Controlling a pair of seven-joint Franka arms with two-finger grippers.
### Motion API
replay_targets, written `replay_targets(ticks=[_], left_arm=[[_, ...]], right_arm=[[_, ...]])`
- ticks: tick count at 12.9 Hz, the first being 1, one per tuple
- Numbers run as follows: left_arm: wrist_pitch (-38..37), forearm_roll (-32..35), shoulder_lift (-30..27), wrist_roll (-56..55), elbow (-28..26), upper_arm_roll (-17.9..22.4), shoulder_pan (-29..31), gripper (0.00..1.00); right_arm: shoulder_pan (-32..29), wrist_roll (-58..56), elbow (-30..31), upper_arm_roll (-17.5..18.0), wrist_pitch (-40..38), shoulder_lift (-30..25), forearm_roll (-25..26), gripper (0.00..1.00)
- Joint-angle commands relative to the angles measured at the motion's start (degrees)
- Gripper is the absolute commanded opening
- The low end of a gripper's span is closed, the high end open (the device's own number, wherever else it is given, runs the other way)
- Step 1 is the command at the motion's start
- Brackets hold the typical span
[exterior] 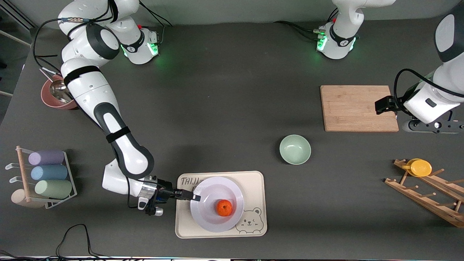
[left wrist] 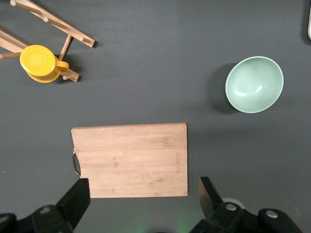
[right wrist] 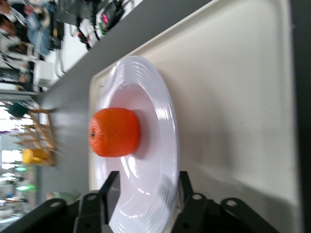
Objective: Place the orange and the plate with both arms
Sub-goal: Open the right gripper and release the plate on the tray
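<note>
Tray (exterior: 253, 181) reads "TAIJI"; plate (exterior: 212, 221) atop.

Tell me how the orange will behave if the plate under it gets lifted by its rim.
The orange is round and lies loose in the glossy plate, so it will probably roll if the plate tilts. The plate's shallow well may catch it, though not in a steep tilt. The right gripper straddles only one edge of the rim, so the plate may sag when raised.
</note>
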State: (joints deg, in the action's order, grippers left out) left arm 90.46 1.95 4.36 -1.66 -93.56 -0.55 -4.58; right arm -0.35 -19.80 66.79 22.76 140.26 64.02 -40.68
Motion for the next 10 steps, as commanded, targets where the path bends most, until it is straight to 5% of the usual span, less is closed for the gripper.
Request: replay_targets(ticks=[1,6,10], left_arm=[[0.2,0.5,-0.3,0.6,0.7,0.5,-0.7,1.00],[1.7,0.6,-0.2,0.3,0.7,0.5,-0.8,1.00],[1.8,0.6,-0.3,0.7,0.7,0.5,-0.5,1.00]], right_arm=[[0.1,1.9,-1.9,-1.7,-5.2,-0.6,9.2,1.00],[0.5,16.4,-7.3,-4.4,-17.6,-4.3,22.0,1.00],[-0.1,21.2,-3.2,-5.4,-23.4,-14.0,29.5,1.00]])
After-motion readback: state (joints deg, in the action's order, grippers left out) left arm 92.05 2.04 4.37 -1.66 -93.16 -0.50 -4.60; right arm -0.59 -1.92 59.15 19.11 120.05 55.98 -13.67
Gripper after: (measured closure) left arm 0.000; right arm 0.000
